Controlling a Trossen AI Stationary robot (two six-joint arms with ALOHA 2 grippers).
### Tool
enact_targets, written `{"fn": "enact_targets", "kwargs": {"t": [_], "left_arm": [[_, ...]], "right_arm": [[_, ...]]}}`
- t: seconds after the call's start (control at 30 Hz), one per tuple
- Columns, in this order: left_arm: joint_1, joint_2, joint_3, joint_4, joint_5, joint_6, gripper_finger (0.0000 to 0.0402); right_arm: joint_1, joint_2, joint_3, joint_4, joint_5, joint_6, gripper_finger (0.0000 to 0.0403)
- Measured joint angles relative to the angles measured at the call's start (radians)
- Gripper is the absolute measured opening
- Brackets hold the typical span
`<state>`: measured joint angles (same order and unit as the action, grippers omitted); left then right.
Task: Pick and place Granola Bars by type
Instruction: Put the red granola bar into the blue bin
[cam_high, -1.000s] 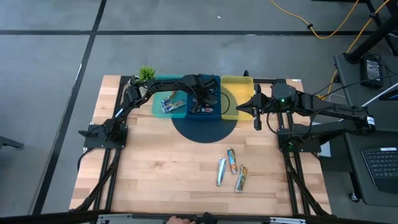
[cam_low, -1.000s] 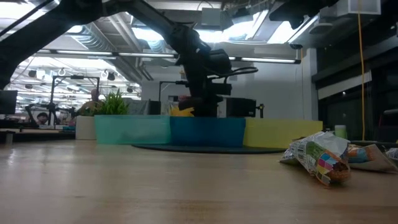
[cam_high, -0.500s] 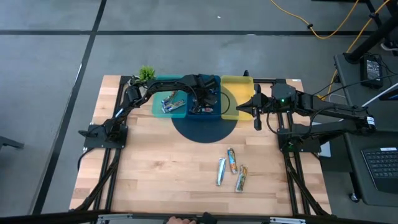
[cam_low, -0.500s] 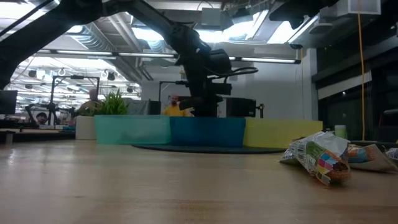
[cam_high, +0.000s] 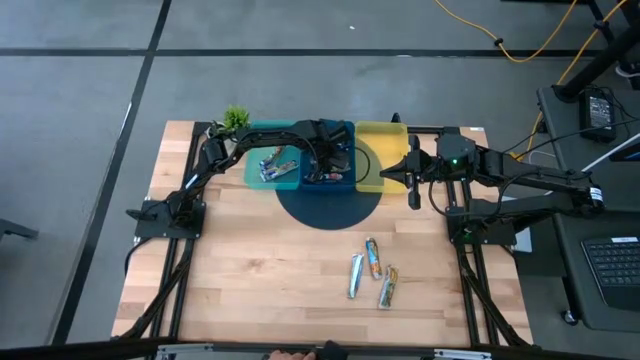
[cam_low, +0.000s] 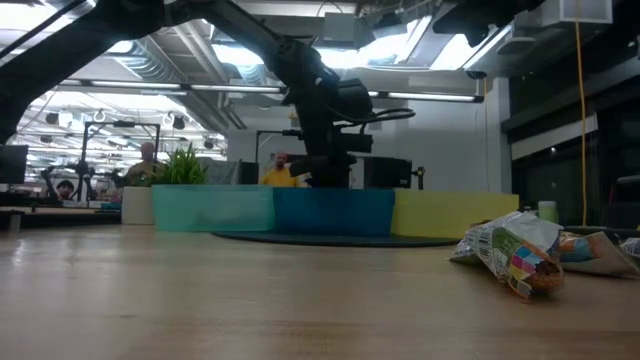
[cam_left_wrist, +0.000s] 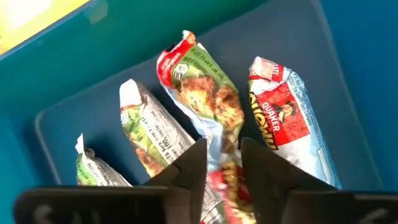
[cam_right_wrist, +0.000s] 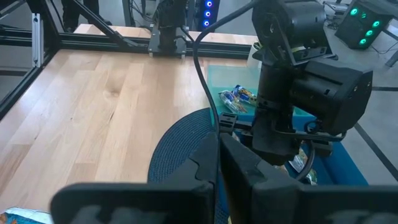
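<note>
From table height the walls of the blue tray (cam_low: 333, 211) hide everything inside it, and the left arm's jaws disappear behind that wall too. The left gripper (cam_left_wrist: 221, 163) hangs nose-down inside the blue tray, its jaws parted a little, tips standing over a multicoloured granola bar (cam_left_wrist: 205, 93) with a gap showing between them; whether they touch the wrapper I cannot tell. More multicoloured bars (cam_left_wrist: 149, 134) lie side by side on the tray floor. The right gripper (cam_right_wrist: 218, 155) waits over the yellow tray (cam_high: 378, 152), pointing toward the left arm, jaws pressed together and empty. Blue-wrapped bars (cam_high: 274, 163) sit in the teal tray (cam_high: 254, 160). Three loose bars (cam_high: 372, 270) lie on the wooden desk (cam_high: 250, 270), well apart from the trays. A dark round mat (cam_high: 330, 208) lies under the trays, and a potted plant (cam_high: 236, 118) stands at the far corner. A person in yellow (cam_low: 281, 171) shows in the room behind.
</note>
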<state>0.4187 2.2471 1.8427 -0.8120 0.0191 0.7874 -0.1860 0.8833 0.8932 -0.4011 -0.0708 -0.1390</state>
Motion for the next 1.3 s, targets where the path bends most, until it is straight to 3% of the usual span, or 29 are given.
{"fn": "enact_targets", "kwargs": {"t": [0.27, 0.7, 0.83, 1.03, 1.3], "left_arm": [[0.0, 0.0, 0.0, 0.0, -0.028, -0.007, 0.0136], [-0.001, 0.0, 0.0, 0.0, -0.014, -0.051, 0.0133], [-0.002, 0.0, 0.0, 0.0, 0.002, -0.071, 0.0106], [-0.011, -0.001, 0.0, -0.001, 0.003, -0.076, 0.0015], [-0.026, -0.002, 0.0, -0.016, 0.02, -0.094, 0.0002]], "right_arm": [[0.0, 0.0, 0.0, 0.0, 0.0, 0.0, 0.0019], [0.0, 0.0, 0.0, 0.0, 0.0, 0.003, 0.002], [0.0, 0.0, 0.0, 0.0, 0.0, 0.003, 0.002], [0.0, 0.0, 0.0, 0.0, 0.0, 0.004, 0.002], [0.0, 0.0, 0.0, 0.0, 0.0, 0.004, 0.0019]]}}
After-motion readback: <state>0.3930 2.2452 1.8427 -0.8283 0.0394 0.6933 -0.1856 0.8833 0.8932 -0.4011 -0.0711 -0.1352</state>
